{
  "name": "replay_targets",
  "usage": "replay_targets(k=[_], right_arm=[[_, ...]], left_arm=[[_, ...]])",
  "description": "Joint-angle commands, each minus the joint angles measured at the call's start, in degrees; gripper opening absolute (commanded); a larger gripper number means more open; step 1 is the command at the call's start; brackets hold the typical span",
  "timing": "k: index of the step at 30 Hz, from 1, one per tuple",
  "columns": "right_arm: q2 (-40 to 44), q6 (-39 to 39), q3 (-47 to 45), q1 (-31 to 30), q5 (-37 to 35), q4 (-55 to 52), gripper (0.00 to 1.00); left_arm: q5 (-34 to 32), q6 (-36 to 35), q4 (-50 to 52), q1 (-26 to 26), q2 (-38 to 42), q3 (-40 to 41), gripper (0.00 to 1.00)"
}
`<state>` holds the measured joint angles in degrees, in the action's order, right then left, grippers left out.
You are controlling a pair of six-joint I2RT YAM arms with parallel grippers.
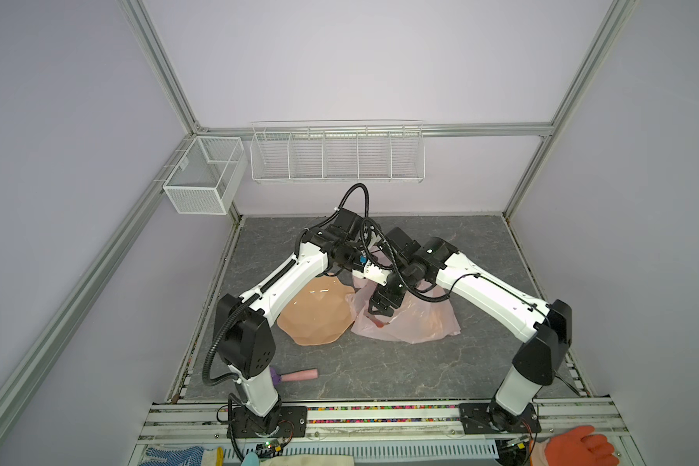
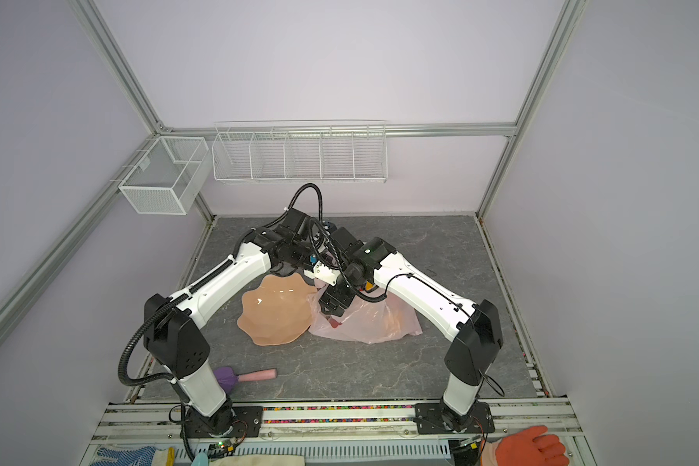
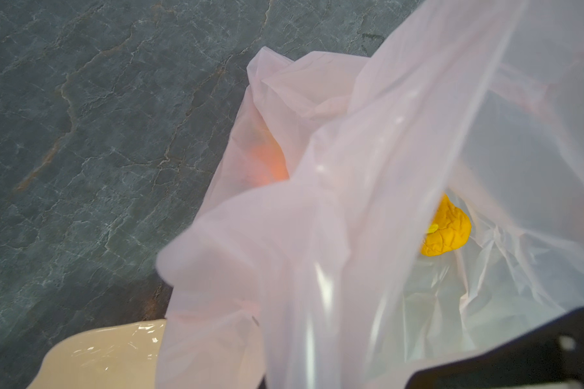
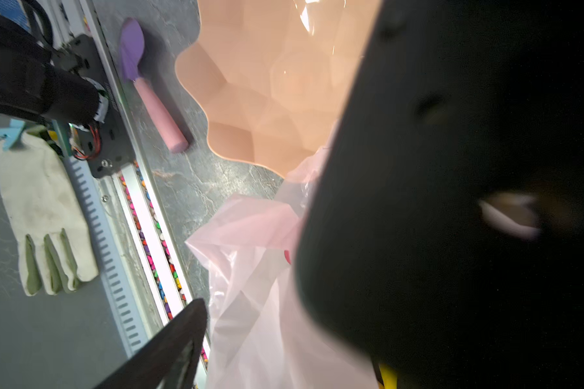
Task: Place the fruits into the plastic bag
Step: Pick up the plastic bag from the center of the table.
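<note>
Our left gripper is pinched shut on the rim of the plastic bag, propping its mouth up mid-way across the table, right against the peach dish. The right gripper hangs over the mouth, fingers spread wide, empty. A toy orange sits inside. Our worry: the thin film slips from the pinch and the mouth flops shut, or those open fingers snag it and drag the bag.

Pale pink plastic bag, peach dish, grey veined table, purple-and-pink spoon or spatula, fruit seemingly yellow-orange.
</note>
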<state>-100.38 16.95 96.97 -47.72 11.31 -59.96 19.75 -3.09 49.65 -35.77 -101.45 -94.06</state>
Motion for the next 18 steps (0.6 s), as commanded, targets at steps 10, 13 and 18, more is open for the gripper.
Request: replay_targets(k=[10, 13, 18], right_arm=[[-2.2, 4.1, -5.9, -3.2, -8.6, 2.1, 0.38], [-0.7, 3.2, -7.7, -3.4, -8.5, 4.1, 0.21], [2.7, 1.9, -10.8, -3.3, -8.1, 7.8, 0.07]], left_arm=[[2.4, -0.7, 2.9, 0.1, -1.7, -3.6, 0.0], [2.5, -0.7, 3.1, 0.3, -1.9, -3.7, 0.0], [2.8, -0.7, 3.3, 0.8, -2.2, -4.0, 0.0]])
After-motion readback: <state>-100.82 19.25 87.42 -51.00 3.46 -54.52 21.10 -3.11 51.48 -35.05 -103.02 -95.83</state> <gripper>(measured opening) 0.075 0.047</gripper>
